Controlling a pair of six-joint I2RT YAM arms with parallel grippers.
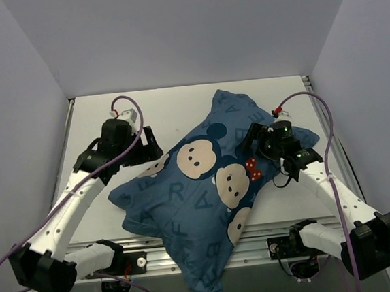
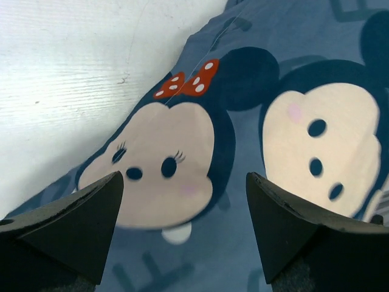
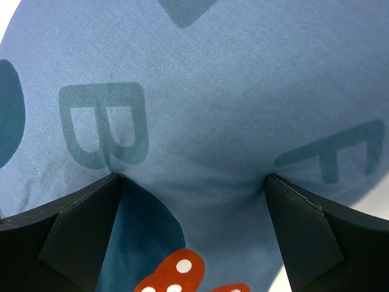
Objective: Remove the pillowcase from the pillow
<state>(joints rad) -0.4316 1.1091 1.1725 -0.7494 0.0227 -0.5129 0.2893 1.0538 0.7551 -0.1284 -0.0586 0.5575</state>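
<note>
Jaws on your left gripper stand wide with nothing between them, over a bow-wearing mouse face on the pillowcase. Your right gripper is spread wide too (both fingertips dimple the blue fabric, beside a printed B). You see the pillowcase lying plump and diagonal on the table, its near corner hanging past the near edge.
</note>
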